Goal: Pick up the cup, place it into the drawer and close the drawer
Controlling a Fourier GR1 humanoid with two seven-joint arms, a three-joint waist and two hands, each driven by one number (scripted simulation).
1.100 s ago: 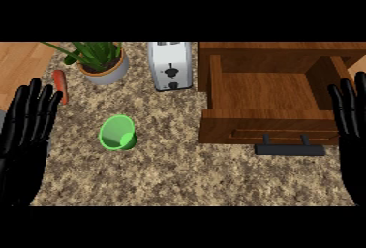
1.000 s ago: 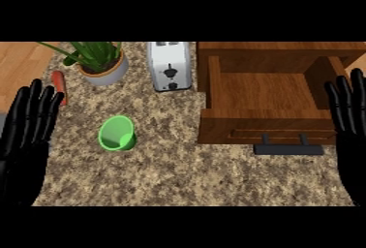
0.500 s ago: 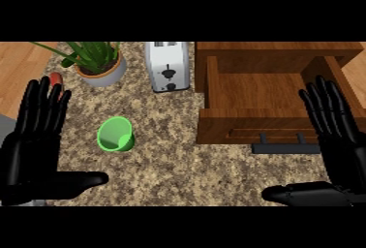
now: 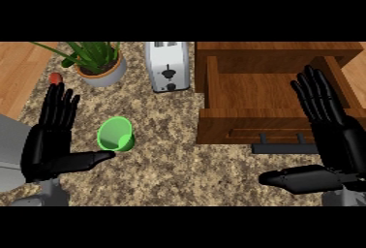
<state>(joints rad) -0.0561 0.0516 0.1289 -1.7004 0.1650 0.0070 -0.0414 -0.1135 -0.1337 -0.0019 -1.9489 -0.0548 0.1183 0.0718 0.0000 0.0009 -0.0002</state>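
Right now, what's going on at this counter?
Nothing is held yet. The left hand is open, fingers straight, with its thumb pointing at the green cup, which stands upright on the counter. The right hand is open too, over the right side of the wooden drawer, which is pulled open and looks empty. A toaster and a potted plant stand at the back.
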